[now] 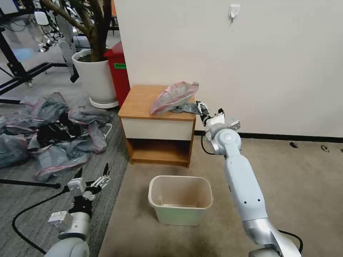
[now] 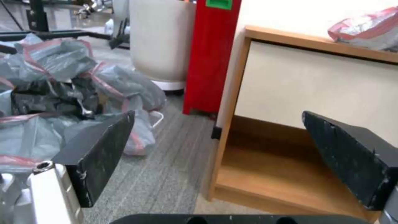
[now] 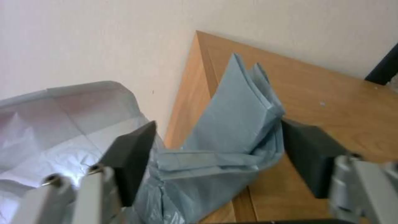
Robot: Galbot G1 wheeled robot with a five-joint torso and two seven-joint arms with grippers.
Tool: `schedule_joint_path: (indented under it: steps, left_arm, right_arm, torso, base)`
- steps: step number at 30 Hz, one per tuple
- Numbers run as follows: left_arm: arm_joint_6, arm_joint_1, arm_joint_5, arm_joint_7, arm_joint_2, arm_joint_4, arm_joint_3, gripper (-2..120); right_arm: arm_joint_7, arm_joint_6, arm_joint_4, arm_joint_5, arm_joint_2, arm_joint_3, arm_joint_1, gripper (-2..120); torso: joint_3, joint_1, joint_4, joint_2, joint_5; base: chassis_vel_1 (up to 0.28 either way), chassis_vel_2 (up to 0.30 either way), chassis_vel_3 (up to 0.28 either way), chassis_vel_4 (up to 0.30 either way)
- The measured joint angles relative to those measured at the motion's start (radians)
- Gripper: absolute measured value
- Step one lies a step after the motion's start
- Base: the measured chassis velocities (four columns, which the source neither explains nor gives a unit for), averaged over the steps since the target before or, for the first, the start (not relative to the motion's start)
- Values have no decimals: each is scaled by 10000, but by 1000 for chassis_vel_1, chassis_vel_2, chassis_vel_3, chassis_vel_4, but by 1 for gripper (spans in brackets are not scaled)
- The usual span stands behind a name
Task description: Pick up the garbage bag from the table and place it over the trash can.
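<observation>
While the garbage bag (image 1: 174, 97) lies crumpled on the table (image 1: 141, 101), toward the right edge and the back right corner by the wall, the right gripper (image 1: 200, 108) reaches in from the right edge at tabletop height. In the right wrist view its two dark fingers (image 3: 131, 155) stand a moderate way apart on either side of a folded grey flap of the bag (image 3: 232, 137); the far finger touches the plastic, the near one sits just beside it, and the jaws have not closed on the flap. Part of the bag hangs past the table's right edge, close to the gripper. The pink-red band shows along the upper side of the bag.

On the floor just in front of the table stands the trash can (image 1: 180, 200), upright, its mouth open.

Low on the left, over the grey carpet, the left gripper (image 1: 93, 175) hangs with its fingers (image 2: 101, 155) spread wide and nothing between them, pointing toward the table's open shelf (image 2: 269, 174). A heap of similar bags (image 1: 53, 128) lies on the carpet to the left, with a white plant pot (image 1: 95, 76) and a red bin (image 1: 119, 71) behind.
</observation>
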Motion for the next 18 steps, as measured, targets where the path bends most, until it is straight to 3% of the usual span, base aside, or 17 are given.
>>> schedule_joint_path:
  steps: [5, 13, 18]
  left_arm:
    - [-6, -8, 6, 0, -14, 0, 5, 100]
    - [-18, 7, 17, 0, -24, 13, 9, 100]
    - [-37, 8, 26, 0, -35, 48, 10, 100]
  right_arm:
    - [-25, 8, -5, -29, 46, 1, 2, 59]
    - [-140, 50, -64, -142, 112, 19, 9, 25]
    - [-189, 68, -81, -169, 87, 32, 31, 11]
  torso:
    - [0, 1, 1, 0, 0]
    - [0, 0, 1, 0, 0]
    - [0, 0, 1, 0, 0]
  base:
    - [0, 0, 0, 0]
    - [0, 0, 0, 0]
    - [0, 0, 0, 0]
